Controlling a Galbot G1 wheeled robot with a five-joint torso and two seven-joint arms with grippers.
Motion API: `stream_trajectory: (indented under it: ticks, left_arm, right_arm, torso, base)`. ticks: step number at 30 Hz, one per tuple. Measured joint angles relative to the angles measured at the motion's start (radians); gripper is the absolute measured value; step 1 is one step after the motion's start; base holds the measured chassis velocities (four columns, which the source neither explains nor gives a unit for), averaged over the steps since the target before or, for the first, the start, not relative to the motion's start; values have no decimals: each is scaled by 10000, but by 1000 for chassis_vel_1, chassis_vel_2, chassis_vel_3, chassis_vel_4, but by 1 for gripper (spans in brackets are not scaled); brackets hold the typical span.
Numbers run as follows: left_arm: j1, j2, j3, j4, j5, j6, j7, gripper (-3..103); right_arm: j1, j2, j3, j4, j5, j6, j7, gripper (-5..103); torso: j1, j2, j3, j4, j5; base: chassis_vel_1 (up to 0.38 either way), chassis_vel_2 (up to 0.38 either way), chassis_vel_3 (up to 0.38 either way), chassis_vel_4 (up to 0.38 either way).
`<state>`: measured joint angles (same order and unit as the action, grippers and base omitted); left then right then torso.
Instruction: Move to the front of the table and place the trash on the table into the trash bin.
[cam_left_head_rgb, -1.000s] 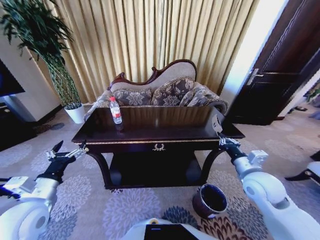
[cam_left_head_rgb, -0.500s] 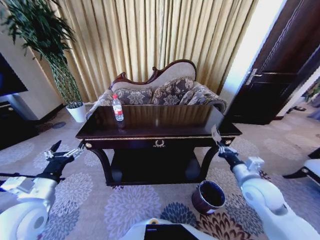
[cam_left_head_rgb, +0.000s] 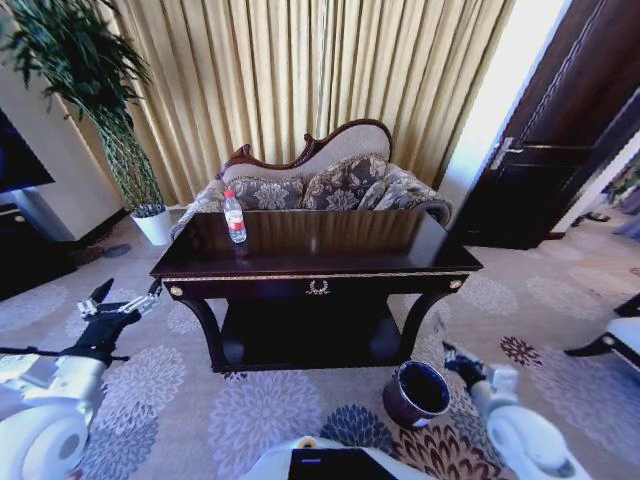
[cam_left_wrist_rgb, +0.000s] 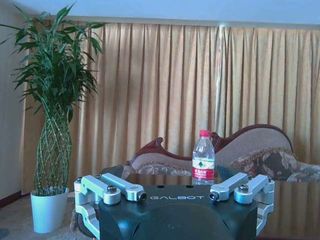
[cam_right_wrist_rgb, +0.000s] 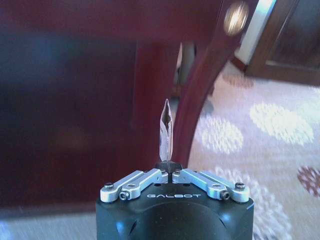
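The bench (cam_left_head_rgb: 330, 262) top is lying open around the lone bottle (cam_left_head_rgb: 234, 218); its curved leg (cam_left_head_rgb: 420, 315) is crowding the trash bin (cam_left_head_rgb: 417, 394).

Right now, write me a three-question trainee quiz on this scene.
1. True or false: the bottle lies on its side on the table.
2. The right end effector is pinching: A) a white paper scrap; B) a bottle cap; C) nothing.
3. Fill in: the left end effector hangs open beyond the table's left end; the trash bin sits on the carpet beside the ___ end effector.
Key: 1 false, it stands upright; 2 A; 3 right.
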<state>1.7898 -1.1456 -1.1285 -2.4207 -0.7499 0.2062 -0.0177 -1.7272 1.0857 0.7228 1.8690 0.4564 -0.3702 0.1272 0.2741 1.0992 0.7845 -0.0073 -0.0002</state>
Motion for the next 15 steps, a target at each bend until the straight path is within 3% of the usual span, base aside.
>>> stream_trajectory:
  ticks: [5,15]
  left_arm:
    - [174,-308,-144,-141,13,-96,124,100]
    - [301,-606,-865,-466,-92,-191,208,100]
  right_arm:
    - [1276,380,-897,-2206,-1146,-248,31,0]
    - [3040,602,-1795,-4477,-2148,-257,369,0]
  torso:
    - [0,0,1,0,5]
    - [0,0,1,-1,0]
  base:
    - [0,0,0,0]
    - [0,0,0,0]
